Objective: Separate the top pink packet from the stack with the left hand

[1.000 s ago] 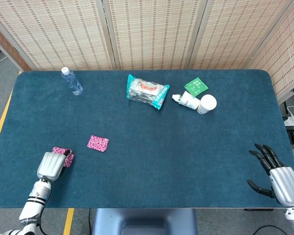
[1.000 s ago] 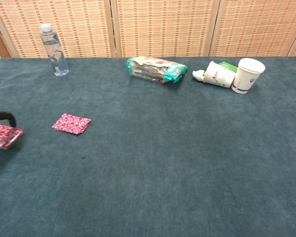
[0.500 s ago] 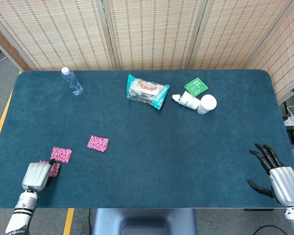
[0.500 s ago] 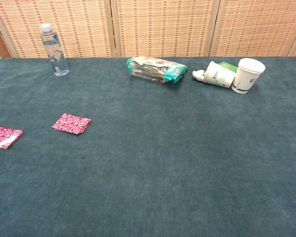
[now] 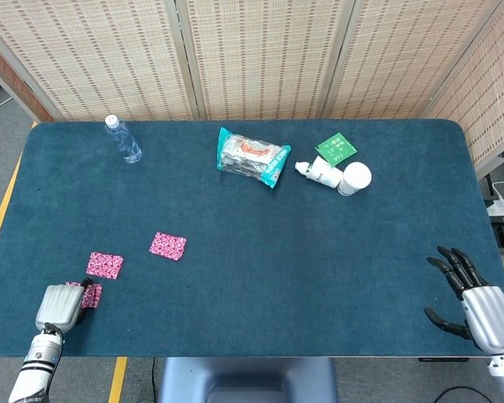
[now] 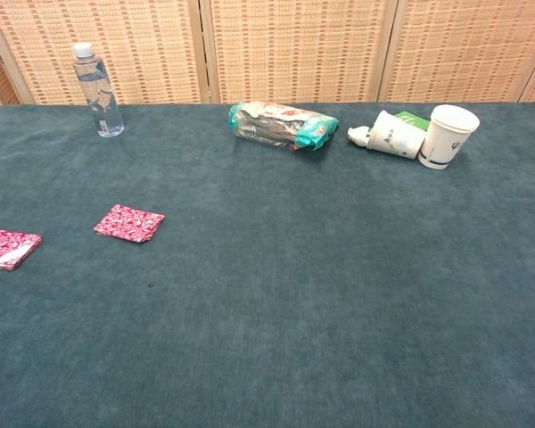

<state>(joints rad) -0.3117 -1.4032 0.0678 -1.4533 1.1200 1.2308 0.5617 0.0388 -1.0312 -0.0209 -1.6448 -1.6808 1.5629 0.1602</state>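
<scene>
Two hands | left hand (image 5: 60,306) fingers grasp pink packet (image 5: 91,295) | right hand (image 5: 477,304) fingers spread, released

The water bottle (image 5: 123,140) stands far left, the snack bag (image 5: 252,157) centre, the paper cup (image 5: 354,178) right (all along the table's (image 5: 319,269) back).

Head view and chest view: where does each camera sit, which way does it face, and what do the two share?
Head view: high above the near edge, looking steeply down on the whole table; left hand with a pink packet at its fingers, right hand with fingers spread.
Chest view: low at the near edge, facing across to the screen; no hand or arm shows.
Shared: water bottle, snack bag, paper cup, two lying pink packets.
</scene>
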